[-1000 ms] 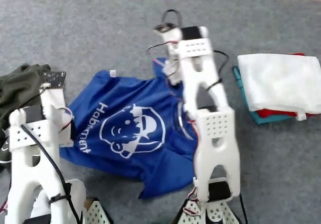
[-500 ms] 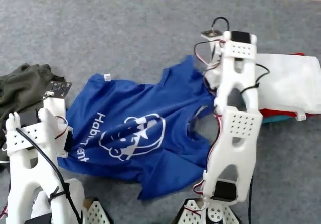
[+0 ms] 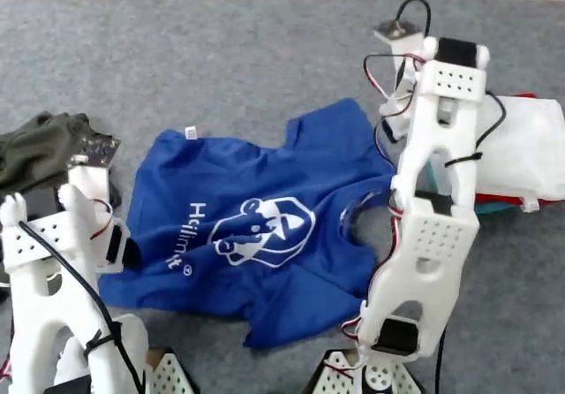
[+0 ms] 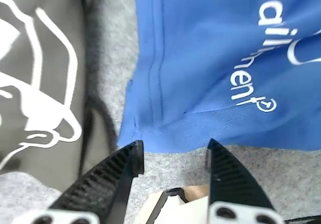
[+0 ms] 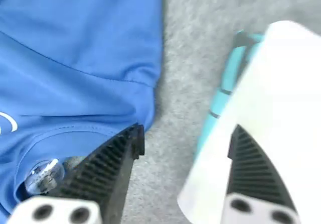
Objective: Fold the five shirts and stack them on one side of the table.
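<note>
Left fingers and right fingers hang open and empty over the blue shirt's opposite ends; probably to flatten it.

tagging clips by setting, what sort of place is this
Probably a robotics lab or workshop bench set up for laundry folding: a grey cloth-covered table, a blue shirt spread between the left arm and right arm, and a folded stack alongside.

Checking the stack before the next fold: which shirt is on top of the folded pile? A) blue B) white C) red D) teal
B: the white shirt lies on top, with a red shirt and a teal shirt edging out beneath it.
</note>
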You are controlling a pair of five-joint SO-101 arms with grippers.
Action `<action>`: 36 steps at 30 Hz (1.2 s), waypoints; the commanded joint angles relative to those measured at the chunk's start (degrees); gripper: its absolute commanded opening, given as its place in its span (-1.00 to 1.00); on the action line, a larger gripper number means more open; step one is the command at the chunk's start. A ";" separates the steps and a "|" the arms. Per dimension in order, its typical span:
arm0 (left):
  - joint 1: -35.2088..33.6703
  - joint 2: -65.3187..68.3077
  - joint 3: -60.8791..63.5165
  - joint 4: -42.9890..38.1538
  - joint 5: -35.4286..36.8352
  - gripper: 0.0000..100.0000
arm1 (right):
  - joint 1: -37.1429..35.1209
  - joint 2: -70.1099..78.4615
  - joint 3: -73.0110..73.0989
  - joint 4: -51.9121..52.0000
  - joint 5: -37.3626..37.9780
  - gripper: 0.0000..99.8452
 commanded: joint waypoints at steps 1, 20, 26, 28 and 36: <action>-0.40 -1.14 -10.15 2.90 -0.18 -0.55 | -1.32 -7.78 -0.22 0.44 0.35 -0.41; 13.41 31.91 -34.33 -24.88 55.12 -0.55 | -11.16 -9.63 0.40 -4.75 2.02 -0.87; 14.81 45.89 -47.96 -28.13 69.54 -0.55 | -10.81 -6.55 1.01 -5.19 2.99 -0.87; 15.43 50.73 -51.65 -27.78 71.56 -0.55 | -10.90 -5.58 0.48 -5.19 2.99 -0.87; 17.19 66.73 -65.71 -17.41 73.49 -0.55 | -10.81 -3.30 -2.07 -4.75 2.99 -0.87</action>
